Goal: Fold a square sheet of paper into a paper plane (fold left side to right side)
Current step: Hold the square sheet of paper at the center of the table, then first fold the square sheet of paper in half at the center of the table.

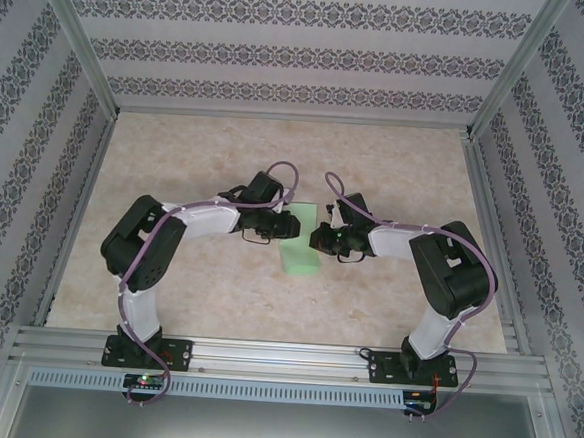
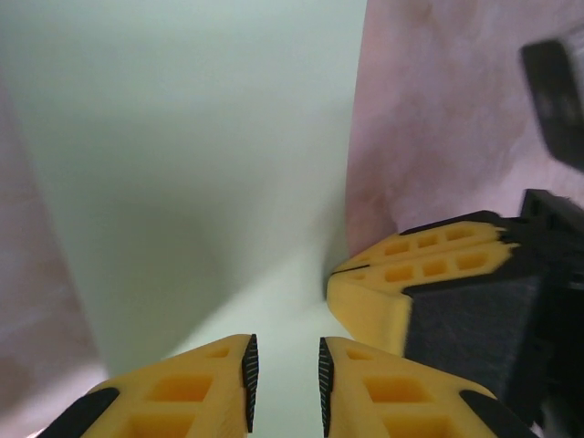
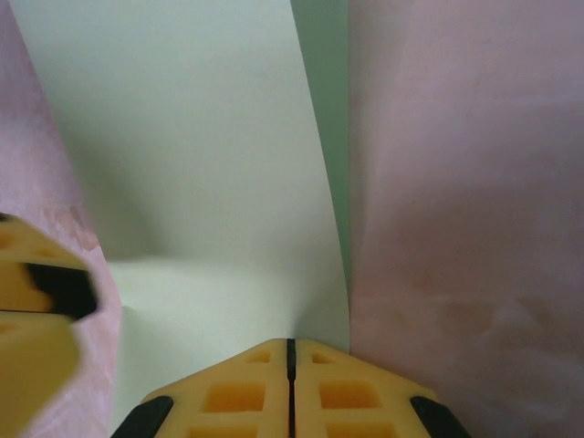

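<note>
The square sheet of paper, thin, pale mint-green and unmarked, lies at the centre of the overhead frame as a narrow upright strip. It appears to be doubled over on itself. In the right wrist view a darker green sliver runs beside the pale top flap, near the top centre.

It looks feather-light and limp, stiff only along a crease. A careless push would likely slide it over the smooth surface or buckle it. A free edge or corner seems the best place to pinch, with the other fingers pinning the sheet near the fold.

The left gripper, with yellow honeycombed fingers and dark ribbed pads, sits at the bottom of its own view just above the paper. Its jaws are slightly parted and nothing is visibly clamped between them. The right gripper has its jaws pressed together, and its tips meet the sheet's edge at the bottom centre. I cannot tell whether paper is nipped between them.

Underneath is a matte beige tabletop with a mottled stone look. It is enclosed by grey floral-striped wallpaper and brushed aluminium frame rails.
</note>
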Robot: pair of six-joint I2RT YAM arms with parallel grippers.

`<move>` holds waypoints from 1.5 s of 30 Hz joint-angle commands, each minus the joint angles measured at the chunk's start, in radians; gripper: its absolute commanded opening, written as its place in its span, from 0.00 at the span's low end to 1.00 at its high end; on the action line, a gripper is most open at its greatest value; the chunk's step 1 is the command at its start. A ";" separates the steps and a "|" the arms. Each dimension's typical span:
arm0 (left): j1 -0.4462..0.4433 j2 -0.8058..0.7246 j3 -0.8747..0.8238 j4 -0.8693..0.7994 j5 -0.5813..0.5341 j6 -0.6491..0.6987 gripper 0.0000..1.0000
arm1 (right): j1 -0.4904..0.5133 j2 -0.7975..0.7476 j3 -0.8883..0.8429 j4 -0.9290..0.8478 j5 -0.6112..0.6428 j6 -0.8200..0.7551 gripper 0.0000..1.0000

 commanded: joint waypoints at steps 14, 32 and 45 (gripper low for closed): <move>-0.013 0.061 -0.031 -0.009 -0.070 -0.016 0.27 | -0.013 -0.077 0.001 -0.064 -0.015 -0.026 0.09; -0.014 0.059 -0.038 0.005 -0.069 -0.016 0.27 | -0.031 0.173 0.249 -0.023 -0.091 -0.014 0.09; -0.017 -0.098 -0.110 0.071 -0.014 -0.029 0.30 | -0.022 0.226 0.255 -0.149 -0.014 -0.028 0.07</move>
